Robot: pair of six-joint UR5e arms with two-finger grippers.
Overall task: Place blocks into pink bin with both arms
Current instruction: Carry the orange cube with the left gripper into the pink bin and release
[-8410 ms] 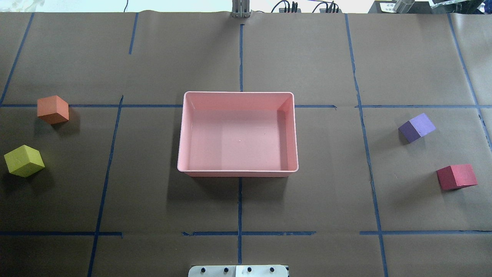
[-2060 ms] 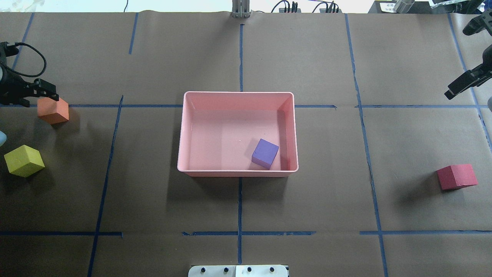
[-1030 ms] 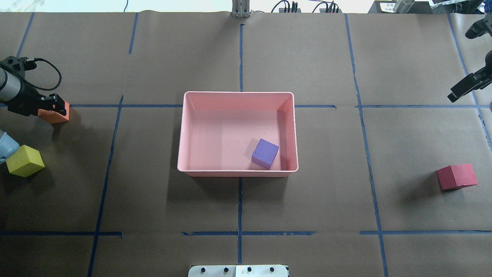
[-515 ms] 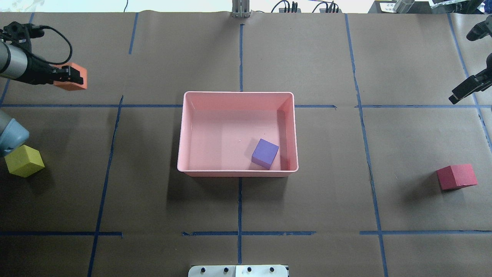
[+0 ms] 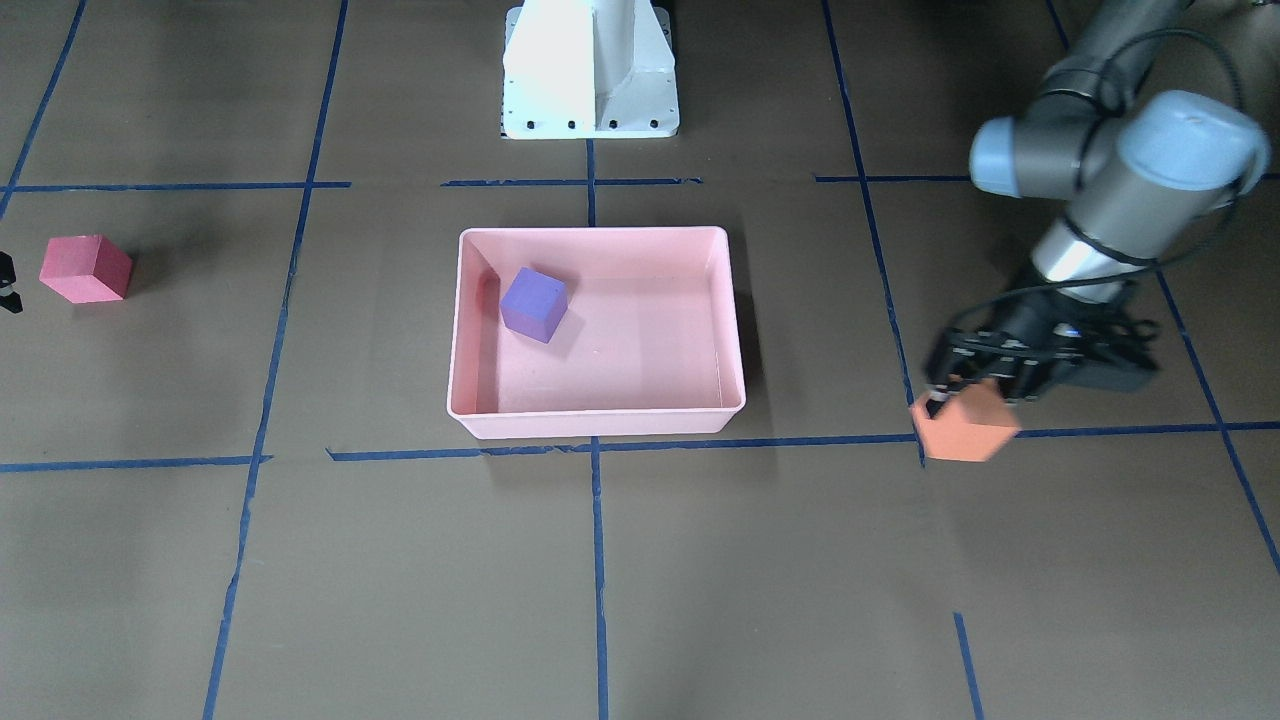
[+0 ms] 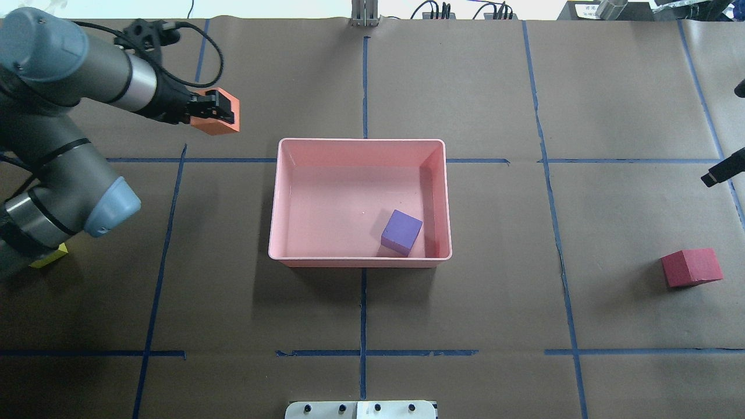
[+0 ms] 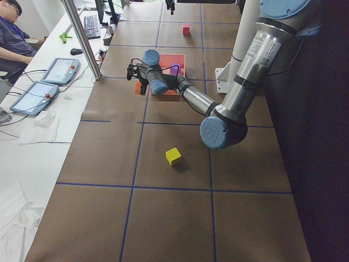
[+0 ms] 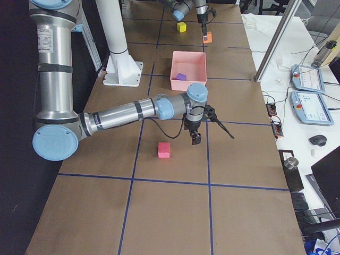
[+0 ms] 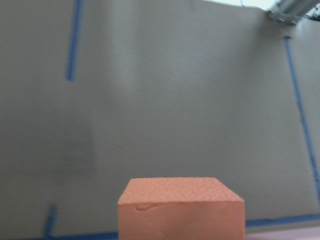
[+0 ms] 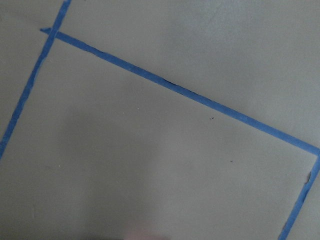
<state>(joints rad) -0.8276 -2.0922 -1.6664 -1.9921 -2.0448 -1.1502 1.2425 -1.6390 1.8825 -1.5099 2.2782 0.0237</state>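
My left gripper (image 6: pixel 218 109) is shut on the orange block (image 6: pixel 214 128) and holds it in the air, left of and beyond the pink bin's (image 6: pixel 326 209) far left corner. The left wrist view shows the orange block (image 9: pixel 181 207) over bare table. The purple block (image 6: pixel 401 233) lies in the bin near its right wall. The red-pink block (image 6: pixel 692 267) sits on the table at the far right. The yellow-green block (image 7: pixel 173 156) sits under my left arm's elbow. Only a tip of my right gripper (image 6: pixel 720 173) shows at the right edge, beyond the red-pink block; it is open.
Brown paper with blue tape lines (image 6: pixel 364 314) covers the table. The white base pedestal (image 5: pixel 590 70) stands on the near side of the bin. My left arm's elbow (image 6: pixel 64 203) hangs over the table's left part. An operator and tablets (image 7: pixel 49 82) are beyond the far edge.
My left gripper has lifted the orange block off the table and carried it right, toward the bin. The right gripper has moved nearer to the robot's side, almost out of the overhead view.
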